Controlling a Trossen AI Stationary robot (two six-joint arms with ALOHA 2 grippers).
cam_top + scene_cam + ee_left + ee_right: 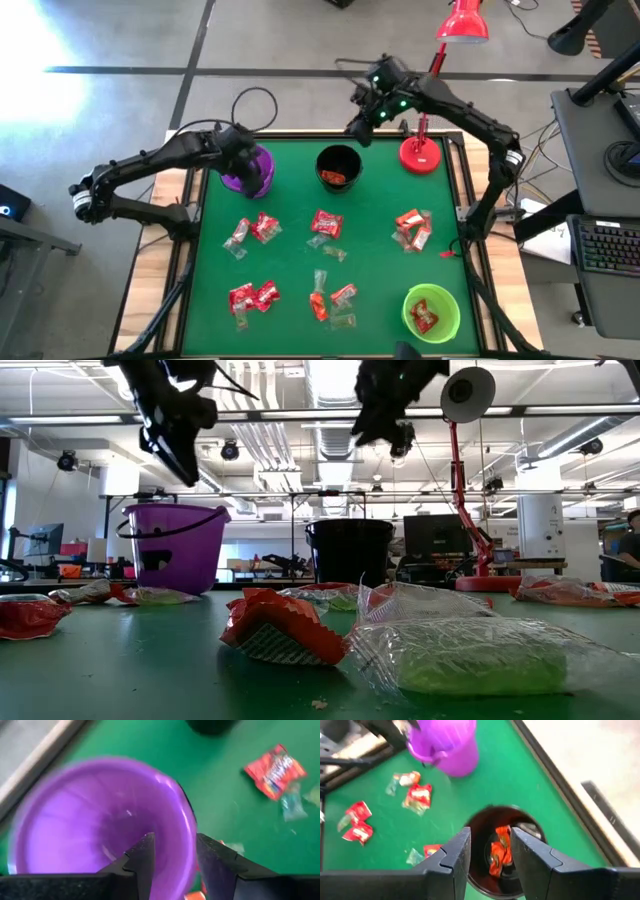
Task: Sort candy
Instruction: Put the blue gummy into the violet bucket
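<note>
Small wrapped candy pieces, red [326, 224] and clear, lie scattered over the green mat [290, 262]. A purple cup [250, 172] stands at the far left, a black cup [338, 168] at the far middle, and a green cup [431, 312] at the near right. My left gripper [175, 857] hangs open over the purple cup [100, 820], with nothing between its fingers. My right gripper [491, 855] hangs open high above the black cup [500, 855], which holds orange-red candy [499, 851]. The green cup also holds red candy [425, 318].
A red desk lamp stands with its base [421, 155] on the mat's far right corner, close to my right arm. Candy clusters lie at the left [262, 228], right [412, 228] and near side [252, 297]. Wooden table edges frame the mat.
</note>
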